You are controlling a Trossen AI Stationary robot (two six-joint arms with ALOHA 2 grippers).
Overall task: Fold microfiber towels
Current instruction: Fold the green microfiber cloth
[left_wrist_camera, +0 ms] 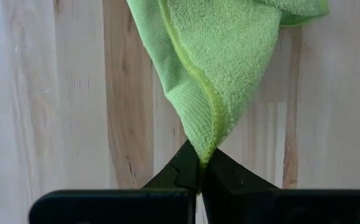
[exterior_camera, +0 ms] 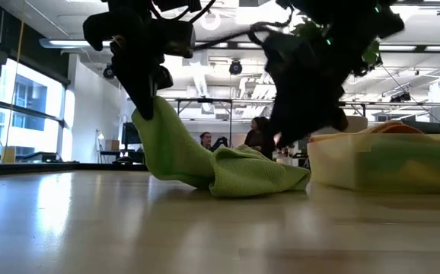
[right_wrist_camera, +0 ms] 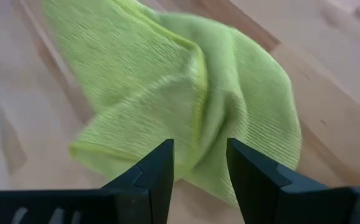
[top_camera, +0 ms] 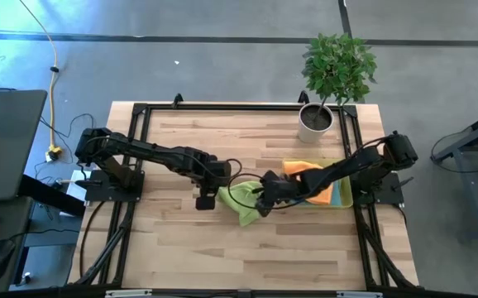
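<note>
- The left gripper (left_wrist_camera: 200,167) has its jaws pinched tight on one corner of a lime green towel (top_camera: 243,201), lifting that corner off the wooden tabletop (top_camera: 181,248).
- The rest of the lime green towel (exterior_camera: 227,171) slopes down and lies crumpled near the middle of the tabletop.
- The right gripper (right_wrist_camera: 200,165) hangs just over the crumpled end, jaws parted and holding nothing.
- Beside it, on the right side, a clear bin (top_camera: 344,197) holds more towels, orange (top_camera: 303,169) on top.
- A potted plant (top_camera: 336,70) stands at the far right corner.
</note>
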